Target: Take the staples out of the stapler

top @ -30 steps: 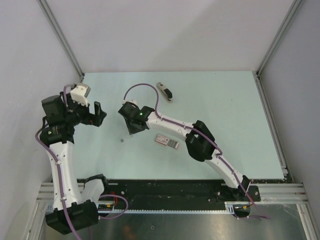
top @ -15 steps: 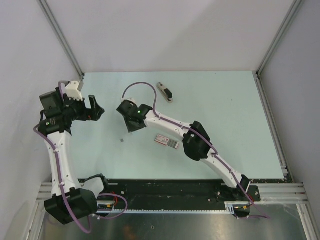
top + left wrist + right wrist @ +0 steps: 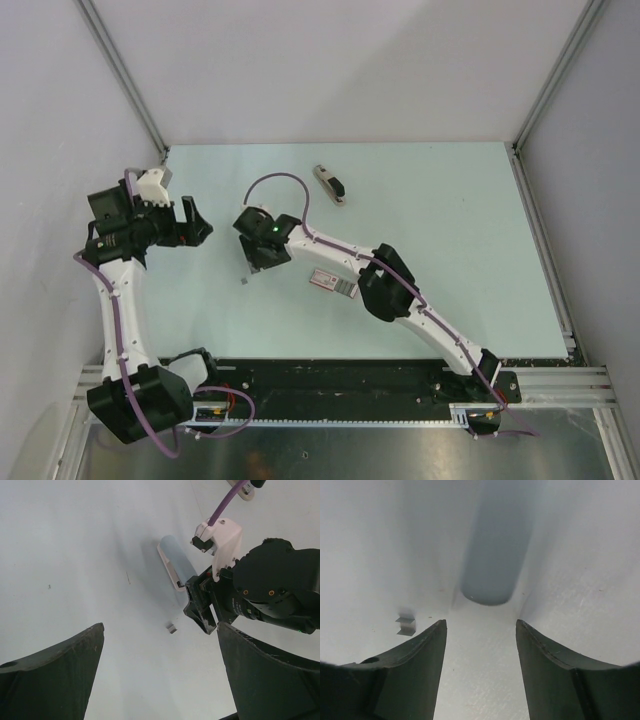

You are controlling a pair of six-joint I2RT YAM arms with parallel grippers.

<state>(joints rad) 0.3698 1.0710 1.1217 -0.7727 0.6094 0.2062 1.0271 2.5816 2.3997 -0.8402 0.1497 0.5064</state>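
A tiny grey strip of staples (image 3: 244, 281) lies on the pale green table, apart from the stapler. The stapler (image 3: 330, 184), tan with a black top, lies far back near the middle. My right gripper (image 3: 252, 266) is open and empty, low over the table, with the staples (image 3: 406, 625) just left of its left finger (image 3: 415, 665). My left gripper (image 3: 197, 222) is open and empty, held above the table's left side. In its wrist view the staples (image 3: 171, 628) lie ahead, beside the right gripper (image 3: 204, 621).
A flat pink-and-white box (image 3: 333, 283) lies under the right forearm, right of the staples. A pale blue-grey rounded shape (image 3: 490, 555) lies ahead of the right fingers; I cannot tell what it is. Grey walls enclose the table on three sides.
My right gripper has shifted left and nearer, down towards the staples. My left arm has swung its wrist a little, the gripper staying open. The staples, stapler and box have not moved.
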